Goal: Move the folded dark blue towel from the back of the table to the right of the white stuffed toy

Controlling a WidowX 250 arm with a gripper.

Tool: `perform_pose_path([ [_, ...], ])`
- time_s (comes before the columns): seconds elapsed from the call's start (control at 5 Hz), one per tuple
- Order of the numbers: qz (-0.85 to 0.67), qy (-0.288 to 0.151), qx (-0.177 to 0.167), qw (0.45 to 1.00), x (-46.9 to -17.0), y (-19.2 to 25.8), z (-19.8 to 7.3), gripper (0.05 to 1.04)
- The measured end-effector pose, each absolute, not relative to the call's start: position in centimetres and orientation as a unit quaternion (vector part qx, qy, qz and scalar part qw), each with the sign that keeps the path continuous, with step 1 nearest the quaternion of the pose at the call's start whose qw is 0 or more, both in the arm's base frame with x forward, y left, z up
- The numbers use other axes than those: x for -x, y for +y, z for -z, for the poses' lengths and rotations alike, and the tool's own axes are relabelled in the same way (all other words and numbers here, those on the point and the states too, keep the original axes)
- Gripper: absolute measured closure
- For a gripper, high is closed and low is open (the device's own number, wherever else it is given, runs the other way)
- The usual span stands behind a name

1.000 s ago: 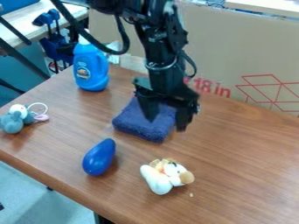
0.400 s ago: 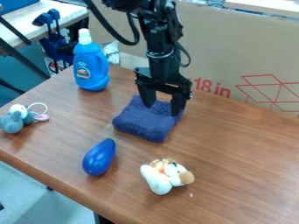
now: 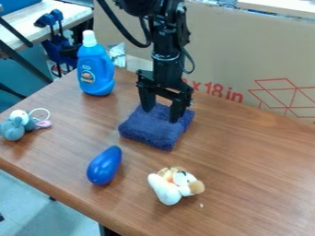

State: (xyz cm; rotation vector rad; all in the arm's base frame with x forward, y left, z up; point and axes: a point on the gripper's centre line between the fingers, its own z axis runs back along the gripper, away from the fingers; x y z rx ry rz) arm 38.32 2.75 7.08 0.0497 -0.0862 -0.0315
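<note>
Towel (image 3: pixel 149 132) lies beneath pincer (image 3: pixel 160 115), near 1 labelled bottle (image 3: pixel 96 69).

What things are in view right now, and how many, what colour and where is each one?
folded cloth: one, dark blue, mid-table under the tool
teardrop-shaped object: one, blue, near the table's front edge
plush toy: one, white and tan, right of the teardrop
speck: one, whitish, beside the plush toy
small toy: one, grey-blue and white, table's left end
bottle: one, blue with white cap, back left
table: one, brown, under all these
cardboard: one sheet, tan with red print, behind the table
arm: one, black, coming from the top
tool: one, black, fingers apart over the cloth
</note>
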Motion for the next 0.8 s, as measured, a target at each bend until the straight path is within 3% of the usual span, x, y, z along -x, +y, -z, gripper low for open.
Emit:
perform_pose_path([
  [0.6,-0.007,0.013,-0.052,0.999,-37.3,5.4,-4.9,0.073],
  [0.8,0.006,-0.004,-0.060,0.998,-37.8,5.6,-4.1,0.073],
])
